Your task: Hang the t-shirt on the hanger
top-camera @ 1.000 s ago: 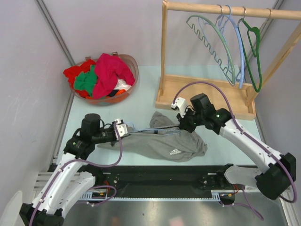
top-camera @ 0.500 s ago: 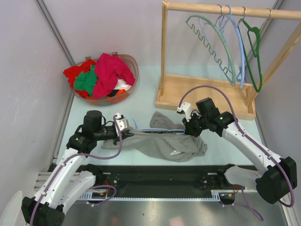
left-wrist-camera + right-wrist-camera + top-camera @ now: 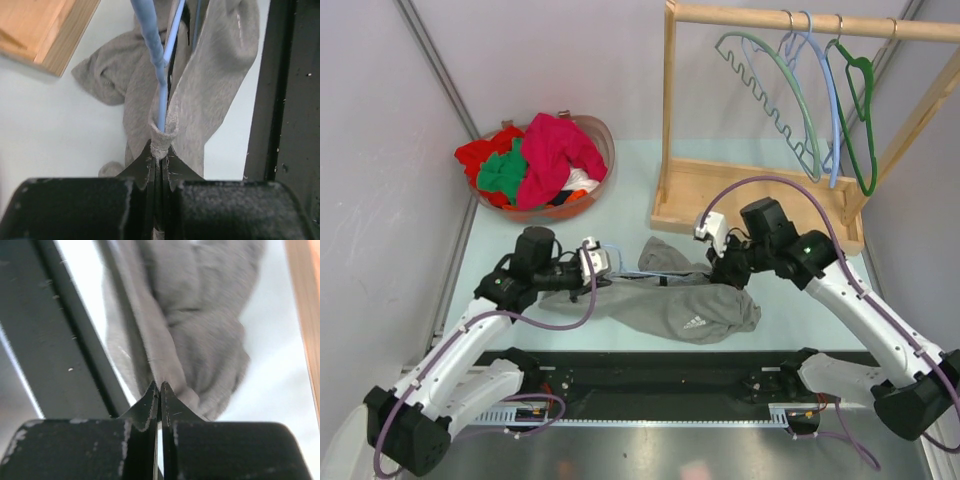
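Progress looks partial: the t-shirt (image 3: 672, 306) lies crumpled mid-worktop (image 3: 620, 200), with the hanger (image 3: 149, 37) already running inside it. At the shirt's 9 o'clock, the left end effector (image 3: 159, 154) is clamped on a fabric edge around the hanger's arm. At 3 o'clock, the right end effector (image 3: 159, 388) pinches cloth. Seating both shoulders looks left to do.

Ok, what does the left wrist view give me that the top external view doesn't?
Left wrist only: close up, the left pincer is shut on a fold of the t-shirt, with the hanger running into that fold. Top external only: the right pincer at the shirt's other end, the white logo, the basket of garments, and other hangers on the rack. Both: grey shirt, blue hanger, wooden rack base.
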### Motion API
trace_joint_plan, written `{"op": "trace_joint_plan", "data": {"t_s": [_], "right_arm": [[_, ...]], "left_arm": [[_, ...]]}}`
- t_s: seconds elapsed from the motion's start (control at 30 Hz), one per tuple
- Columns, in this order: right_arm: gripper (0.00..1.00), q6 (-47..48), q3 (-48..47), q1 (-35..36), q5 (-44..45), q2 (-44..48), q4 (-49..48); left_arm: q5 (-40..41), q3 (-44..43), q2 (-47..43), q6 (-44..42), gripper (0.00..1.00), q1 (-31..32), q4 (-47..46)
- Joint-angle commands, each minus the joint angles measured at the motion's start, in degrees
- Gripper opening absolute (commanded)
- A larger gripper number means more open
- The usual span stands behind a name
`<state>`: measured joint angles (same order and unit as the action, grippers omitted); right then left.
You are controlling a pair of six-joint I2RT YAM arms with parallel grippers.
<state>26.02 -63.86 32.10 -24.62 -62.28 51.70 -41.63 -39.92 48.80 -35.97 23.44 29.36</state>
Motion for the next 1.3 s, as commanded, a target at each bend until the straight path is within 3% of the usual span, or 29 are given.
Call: {"op": "trace_joint_plan", "data": {"t_s": [0.0,0.1,0.17,0.27,0.37,0.5,0.83,1.1,1.23,1.27], "right_arm": [[0.00,-0.09,-5.57,8.49,0.45,-1.87,0.51],[0.01,-0.88,-10.22,11.41,0.10,-5.65,-1.69],[0.10,-0.45,-12.42,11.50,-0.34,-8.45,-1.70],[0.48,1.13,-16.29,11.41,-1.22,-10.14,-0.55],[0.62,1.84,-16.39,11.58,-1.39,-9.53,-2.39],[0.64,3.68,-16.47,12.02,-0.08,-9.87,-4.50],[0.61,5.80,-15.86,14.74,-1.04,-11.01,-10.03],[0.51,4.48,-15.86,16.59,-2.97,-16.29,-16.62],[0.19,5.35,-16.39,16.77,-4.20,-18.14,-17.08],[0.00,5.53,-16.65,16.68,-4.38,-18.23,-16.55]], "left_arm": [[2.69,-4.72,2.88,3.97,0.00,6.42,-6.68],[2.69,-7.53,6.03,5.90,0.00,8.19,-9.06],[2.25,-9.12,6.92,6.61,0.00,8.29,-9.85],[1.20,-9.47,7.37,6.35,0.00,8.37,-10.12],[0.06,-9.21,6.93,6.52,0.00,8.37,-10.20],[-1.09,-8.42,5.87,6.17,0.00,8.37,-9.59],[-3.20,-8.42,5.78,6.96,0.00,8.37,-9.77],[-3.90,-8.51,5.61,7.49,0.00,8.37,-9.94],[-4.08,-8.16,5.00,7.40,0.00,8.37,-9.42],[-3.82,-7.98,4.73,7.31,0.00,8.37,-9.15]]}}
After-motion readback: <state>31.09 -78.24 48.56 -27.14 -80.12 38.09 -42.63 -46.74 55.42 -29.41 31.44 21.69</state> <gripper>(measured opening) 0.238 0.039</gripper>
